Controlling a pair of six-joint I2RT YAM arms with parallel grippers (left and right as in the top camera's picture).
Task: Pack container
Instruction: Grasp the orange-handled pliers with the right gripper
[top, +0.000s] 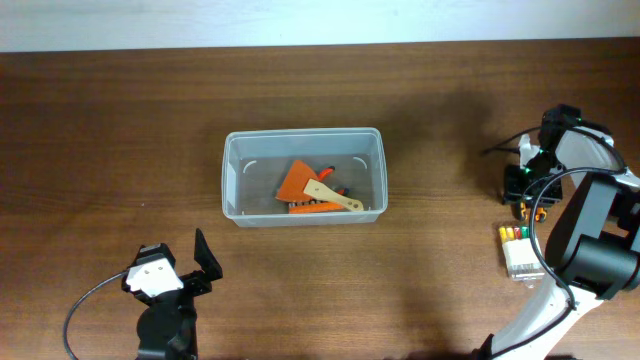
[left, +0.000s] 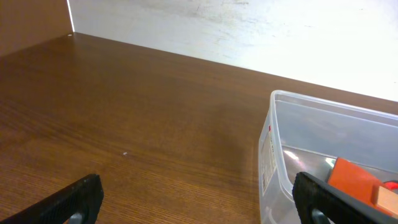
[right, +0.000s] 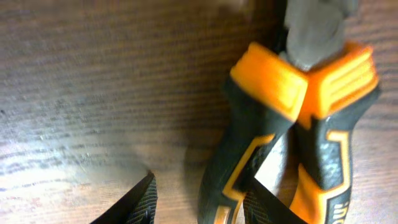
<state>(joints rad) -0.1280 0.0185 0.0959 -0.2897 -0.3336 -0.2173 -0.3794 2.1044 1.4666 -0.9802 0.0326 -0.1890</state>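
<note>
The container (top: 229, 180), a large clear tub, stands mid-table and holds an orange scraper (top: 296, 180) and a wooden-handled tool (top: 336, 197). Its near corner shows in the left wrist view (left: 272, 155). My left gripper (top: 182, 264) is open and empty near the front edge, left of the tub; it also shows in the left wrist view (left: 196, 205). My right gripper (top: 520, 186) is at the far right, low over orange-and-black pliers (right: 292, 81). It is open (right: 199, 202), with one finger left of the pliers' left handle and the other between the handles.
A small clear box with coloured bits (top: 515, 250) lies at the right, just in front of the pliers (top: 520, 209). A white wall (left: 249, 25) runs behind the wooden table (top: 120, 140).
</note>
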